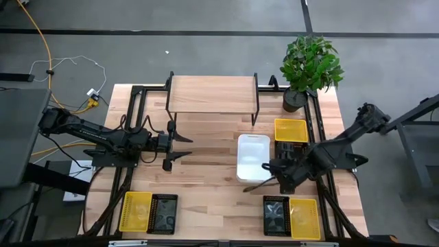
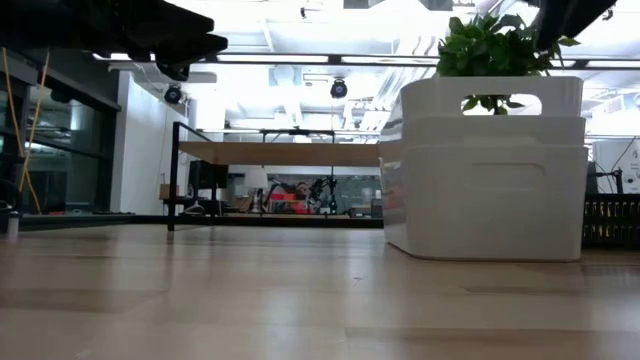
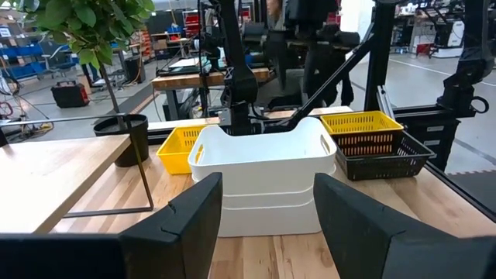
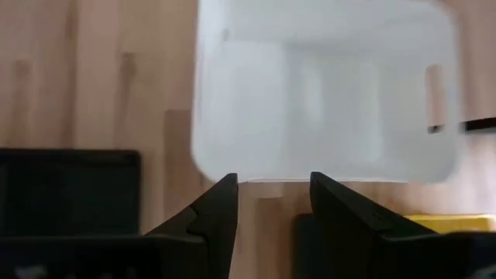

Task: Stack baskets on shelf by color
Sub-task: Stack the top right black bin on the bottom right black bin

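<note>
Two white baskets (image 1: pixel 252 158) stand nested on the table, right of its middle, and fill the right of the low view as a white stack (image 2: pixel 485 170). The shelf (image 1: pixel 212 96) stands at the far edge on its black legs. My right gripper (image 1: pixel 259 182) hovers open just beyond the stack's right long side, slanting down; the wrist view shows bare wood between its fingers (image 4: pixel 271 182). My left gripper (image 1: pixel 184 147) waits open and level left of the middle, pointing at the white stack (image 3: pixel 263 174).
A yellow basket (image 1: pixel 291 130) lies far right. A black basket (image 1: pixel 276 214) and a yellow one (image 1: pixel 305 218) lie near right. Another yellow basket (image 1: pixel 135 210) and black basket (image 1: pixel 163 214) lie near left. A potted plant (image 1: pixel 300 96) stands at the shelf's right end.
</note>
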You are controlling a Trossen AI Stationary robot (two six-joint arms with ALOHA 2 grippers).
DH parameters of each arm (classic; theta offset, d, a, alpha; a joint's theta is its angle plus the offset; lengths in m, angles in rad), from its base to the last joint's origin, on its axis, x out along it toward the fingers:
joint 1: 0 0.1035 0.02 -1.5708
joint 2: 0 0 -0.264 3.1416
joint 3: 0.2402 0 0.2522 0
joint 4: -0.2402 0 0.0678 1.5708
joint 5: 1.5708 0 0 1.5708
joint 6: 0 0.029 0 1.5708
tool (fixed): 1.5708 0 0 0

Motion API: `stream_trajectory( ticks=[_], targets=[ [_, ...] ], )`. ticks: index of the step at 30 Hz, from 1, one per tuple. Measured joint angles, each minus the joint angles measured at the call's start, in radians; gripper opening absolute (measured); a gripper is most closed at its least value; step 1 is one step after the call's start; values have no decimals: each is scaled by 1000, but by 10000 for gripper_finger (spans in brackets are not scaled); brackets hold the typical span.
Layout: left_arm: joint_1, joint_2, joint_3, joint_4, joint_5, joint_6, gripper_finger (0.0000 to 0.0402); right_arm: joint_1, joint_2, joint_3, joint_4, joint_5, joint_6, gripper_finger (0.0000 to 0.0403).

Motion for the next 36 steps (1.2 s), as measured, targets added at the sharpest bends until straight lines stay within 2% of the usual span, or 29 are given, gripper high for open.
stream_trajectory(
  ticks=[4, 7, 10, 13, 17, 21, 25, 30, 36],
  targets=[
    [0, 0, 0, 0, 0, -1, 193, 73, -1, -4, -11, 147, 45, 149],
    [0, 0, 0, 0, 0, -1, 193, 120, -4, -64, -7, 249, 104, 149],
    [0, 0, 0, 0, 0, 0, 193, 150, -17, -158, -10, 269, 200, 149],
    [0, 0, 0, 1, 0, 1, 193, 160, -42, -252, -9, 239, 291, 149],
    [0, 0, 0, 1, -1, 1, 193, 160, -116, -326, 24, 234, 342, 149],
    [0, 0, 0, 0, -1, -3, 193, 160, -240, -404, 71, 339, 376, 149],
    [0, 0, 0, 1, 0, -57, 193, 153, -378, -529, 119, 427, 525, 149],
    [0, 0, 0, 1, 0, -69, 193, 150, -510, -661, 256, 408, 604, 149],
    [0, 0, 0, 1, -1, -69, 193, 150, -568, -714, 321, 298, 672, 149]
  ],
)
